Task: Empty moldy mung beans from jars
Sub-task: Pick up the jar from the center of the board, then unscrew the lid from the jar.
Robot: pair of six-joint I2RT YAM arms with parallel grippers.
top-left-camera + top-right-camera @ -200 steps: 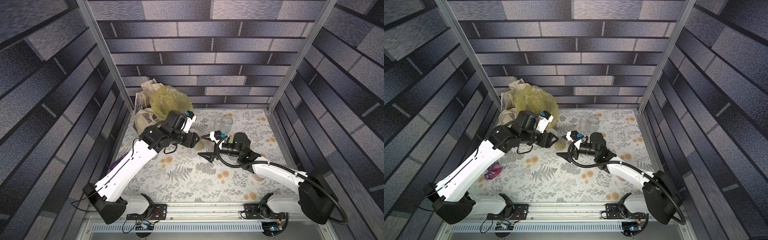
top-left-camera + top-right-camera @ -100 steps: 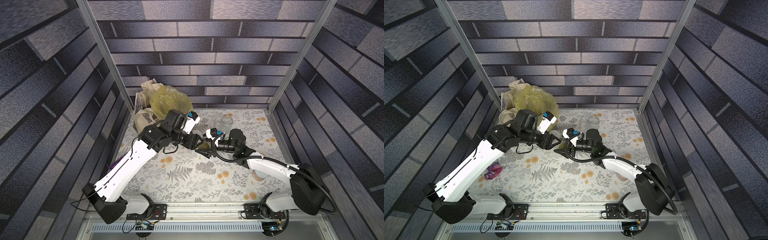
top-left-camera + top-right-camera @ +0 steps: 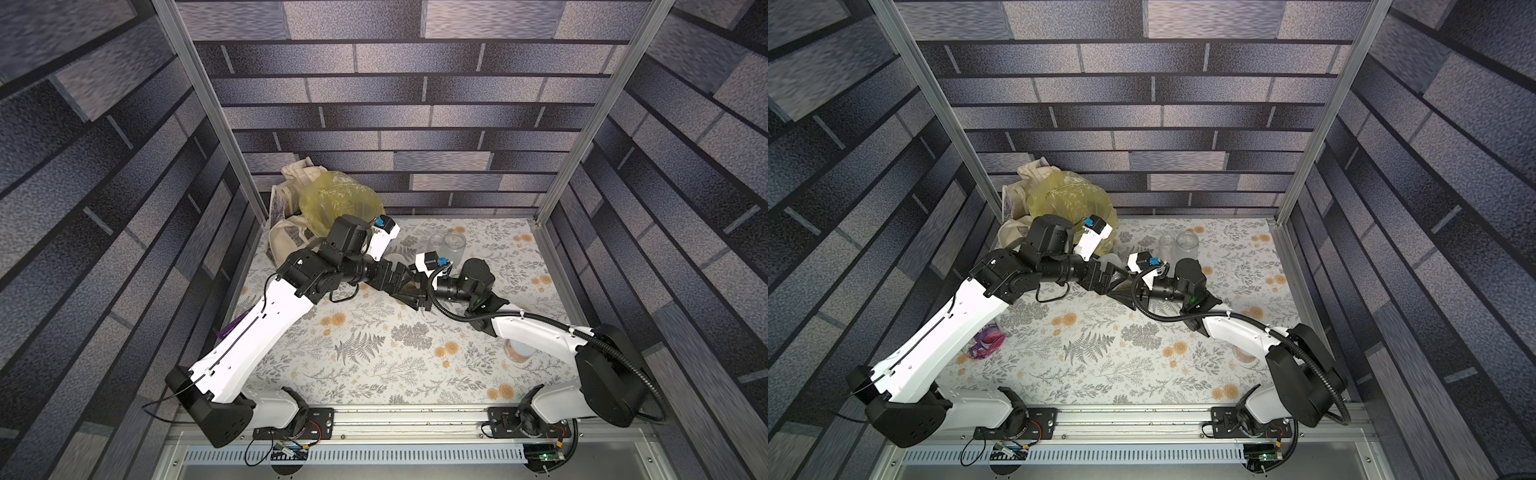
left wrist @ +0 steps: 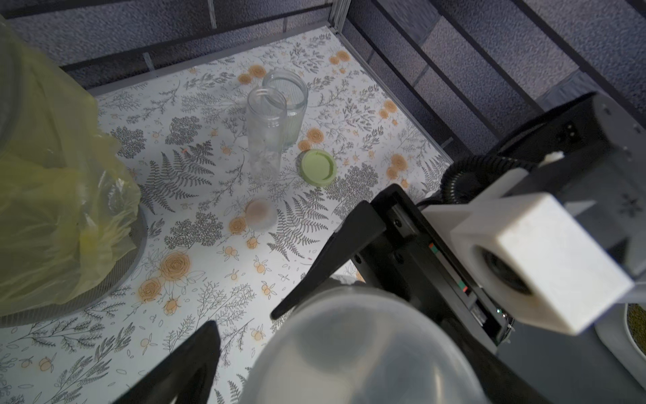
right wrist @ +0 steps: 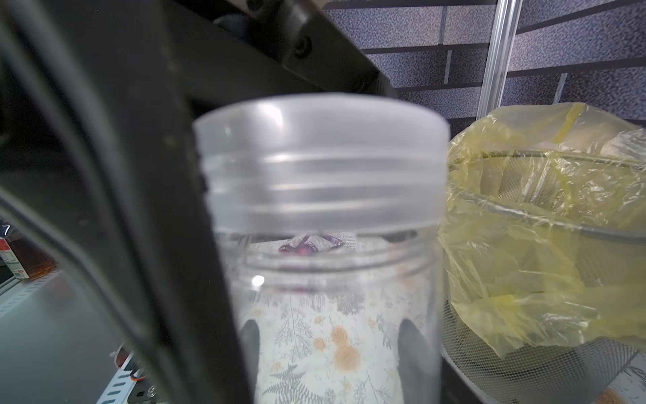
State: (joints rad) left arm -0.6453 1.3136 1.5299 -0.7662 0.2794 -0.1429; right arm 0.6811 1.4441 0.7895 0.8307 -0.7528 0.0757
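A clear jar (image 5: pixel 332 314) with a frosted-white lid (image 5: pixel 320 140) is upright between both grippers; its see-through wall shows the tablecloth and a purple packet behind. My right gripper (image 5: pixel 332 349) is shut on the jar's body, both fingers showing through the wall. My left gripper (image 4: pixel 349 367) is open astride the lid (image 4: pixel 356 349), one finger (image 4: pixel 195 367) standing clear of it. In both top views the grippers (image 3: pixel 411 286) (image 3: pixel 1115 282) overlap and hide this jar. At the back stand a tall narrow jar (image 4: pixel 264 133) and a wider jar (image 4: pixel 286 101), both open. An olive grainy patch in a white rim (image 4: pixel 634 323) may be mung beans.
A mesh bin lined with a yellow bag (image 3: pixel 336 203) stands back left, close to the held jar (image 5: pixel 542 245). A pale green lid (image 4: pixel 316 169) and a frosted lid (image 4: pixel 260 213) lie on the cloth. A pinkish can (image 3: pixel 517 351) sits under my right arm; a purple packet (image 3: pixel 986 340) lies left.
My right gripper moved in from the right and shut on the jar that the left gripper held. The left gripper has opened and let go.
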